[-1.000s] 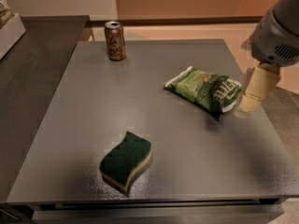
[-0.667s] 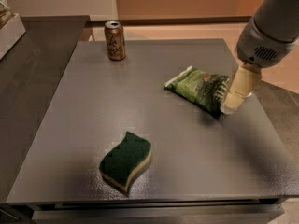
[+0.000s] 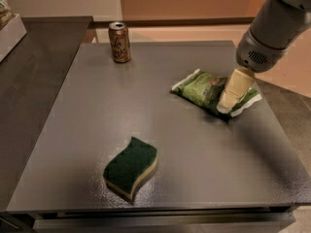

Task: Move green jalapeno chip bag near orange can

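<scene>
The green jalapeno chip bag [image 3: 201, 89] lies flat on the right side of the grey table [image 3: 97, 110], with its white ends pointing far-left and near-right. The orange can [image 3: 119, 42] stands upright near the table's far edge, left of the middle and well apart from the bag. My gripper [image 3: 228, 101] hangs from the grey arm [image 3: 272, 28] at the upper right. Its cream tip is down over the bag's right end and covers part of it. I cannot see whether it touches the bag.
A dark green wavy sponge [image 3: 131, 166] lies near the table's front edge, left of the middle. A dark counter [image 3: 29, 81] adjoins the table on the left, with a white box [image 3: 9, 33] on it at the far left.
My gripper has moved left, from beside the bag's right end to over it. The bag, can and sponge have not moved.
</scene>
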Controlling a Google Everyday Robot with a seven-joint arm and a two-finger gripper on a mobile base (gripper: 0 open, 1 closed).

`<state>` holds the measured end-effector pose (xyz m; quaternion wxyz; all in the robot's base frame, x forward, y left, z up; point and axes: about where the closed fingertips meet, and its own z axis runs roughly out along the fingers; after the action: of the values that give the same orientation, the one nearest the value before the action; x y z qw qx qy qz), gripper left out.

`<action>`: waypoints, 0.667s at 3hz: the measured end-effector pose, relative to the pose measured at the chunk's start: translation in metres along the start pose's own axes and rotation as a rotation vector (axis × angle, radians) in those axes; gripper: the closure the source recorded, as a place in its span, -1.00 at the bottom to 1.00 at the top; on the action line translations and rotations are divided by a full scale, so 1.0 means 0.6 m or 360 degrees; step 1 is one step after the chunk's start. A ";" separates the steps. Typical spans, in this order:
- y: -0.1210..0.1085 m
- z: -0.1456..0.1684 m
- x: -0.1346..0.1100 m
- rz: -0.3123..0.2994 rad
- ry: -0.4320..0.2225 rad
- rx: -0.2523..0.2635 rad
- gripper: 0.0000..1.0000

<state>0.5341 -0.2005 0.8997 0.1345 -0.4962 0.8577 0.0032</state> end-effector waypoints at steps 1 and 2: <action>-0.017 0.032 -0.004 0.0079 -0.0014 -0.0061 -1.00; -0.028 0.063 -0.014 0.0115 -0.0009 -0.0116 -1.00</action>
<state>0.5607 -0.1967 0.8670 0.1186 -0.4695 0.8740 0.0406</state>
